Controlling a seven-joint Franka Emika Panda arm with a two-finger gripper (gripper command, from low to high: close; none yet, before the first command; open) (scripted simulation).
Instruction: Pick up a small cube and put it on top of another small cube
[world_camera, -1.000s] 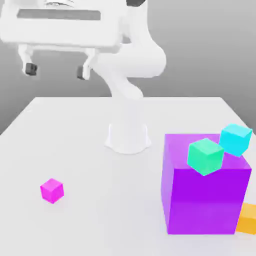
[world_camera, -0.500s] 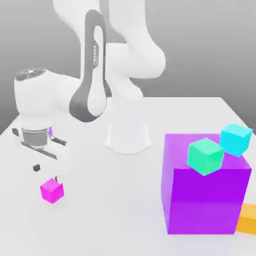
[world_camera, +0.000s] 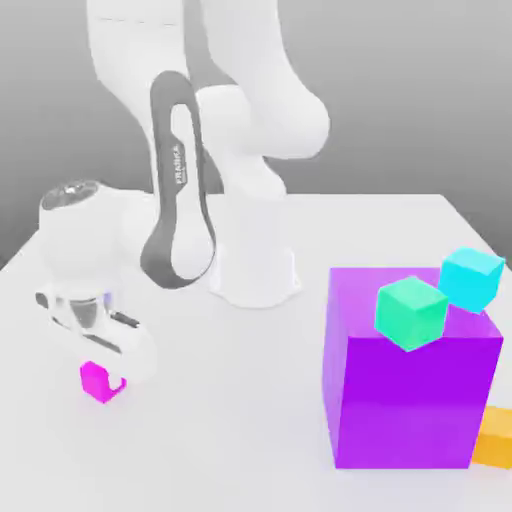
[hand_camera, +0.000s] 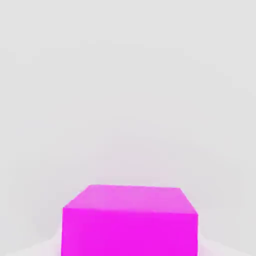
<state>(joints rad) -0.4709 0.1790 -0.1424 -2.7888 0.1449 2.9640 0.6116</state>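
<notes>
The small magenta-pink cube (world_camera: 95, 381) rests on the white table (world_camera: 220, 420) at the exterior view's left, and it sits close up in the hand view (hand_camera: 130, 222). My gripper (world_camera: 104, 377) is down over it, with the white hand covering the cube's top and far side; it is shut on the cube. The small cyan cube (world_camera: 471, 278) stands far off at the exterior view's right, at the back top corner of the big purple block (world_camera: 410, 400).
A teal-green small cube (world_camera: 410, 312) sits on the purple block's top front. An orange cube (world_camera: 496, 437) lies on the table to the block's right. The arm's white base (world_camera: 256, 275) stands mid-table, behind the open table surface.
The arm swung down from high above the table to the magenta cube. Its fingers, spread before, have closed around the cube. The other cubes have not moved.
</notes>
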